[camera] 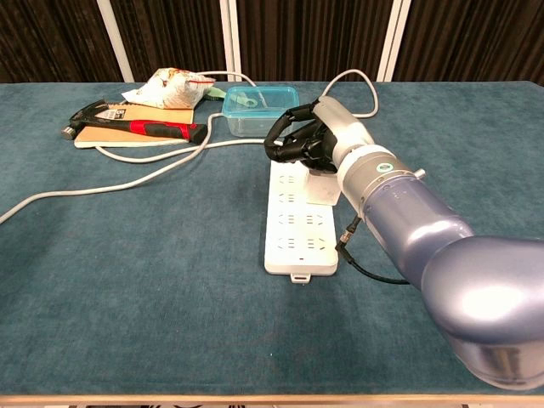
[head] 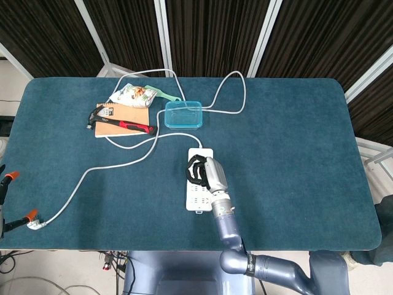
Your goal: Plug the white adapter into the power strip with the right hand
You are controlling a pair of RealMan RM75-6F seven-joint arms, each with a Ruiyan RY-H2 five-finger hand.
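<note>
Evidently near completion: right robot hand (camera: 308, 141) grips white adapter (camera: 320, 182), upright on power strip (camera: 295, 223) at frame centre; full seating unconfirmed.

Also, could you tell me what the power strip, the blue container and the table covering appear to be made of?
The power strip looks like smooth white moulded plastic with a slight sheen. The blue container seems to be translucent plastic, since the table shows through its walls. The table covering looks like teal felt or short-pile fabric: matte, with a fuzzy, mottled texture and no glare.
</note>
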